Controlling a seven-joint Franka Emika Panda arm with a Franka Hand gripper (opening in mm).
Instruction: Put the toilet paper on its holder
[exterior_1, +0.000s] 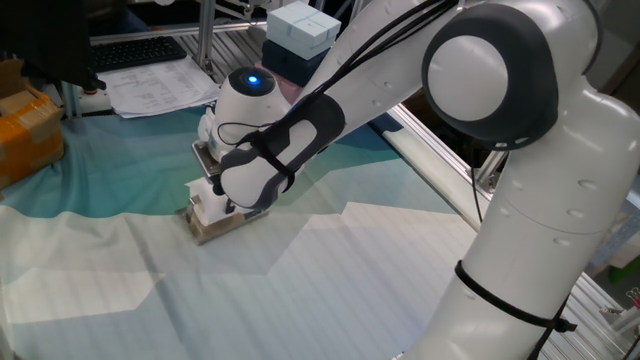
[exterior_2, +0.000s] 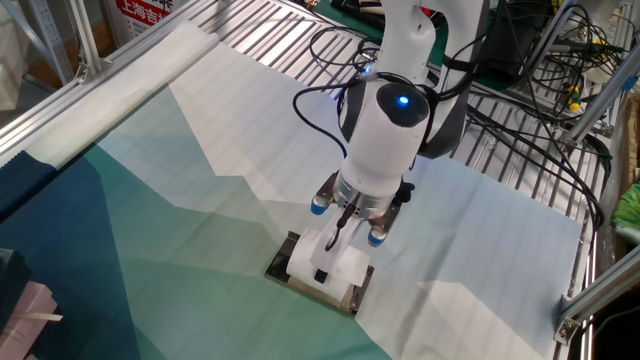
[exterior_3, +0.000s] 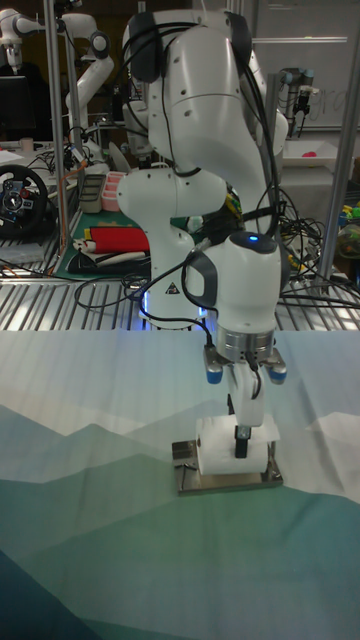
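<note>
The toilet paper (exterior_3: 214, 446) is a white roll lying on its side on the holder (exterior_3: 226, 483), a flat silver-grey plate on the green-and-white cloth. My gripper (exterior_3: 242, 436) comes straight down onto the roll. One black-tipped finger presses its near face and the other finger is hidden behind it. In the other fixed view the same finger (exterior_2: 323, 270) lies across the toilet paper (exterior_2: 350, 264), and the holder (exterior_2: 280, 268) shows under it. In one fixed view the arm covers most of the toilet paper (exterior_1: 203, 209) and holder (exterior_1: 218, 229).
Papers (exterior_1: 160, 88) and a keyboard lie at the back left, with an orange box (exterior_1: 28, 130) at the left edge. A white and blue box (exterior_1: 301, 27) stands behind the arm. Metal rails (exterior_2: 90, 85) frame the table, and cables (exterior_2: 540, 110) hang at the right.
</note>
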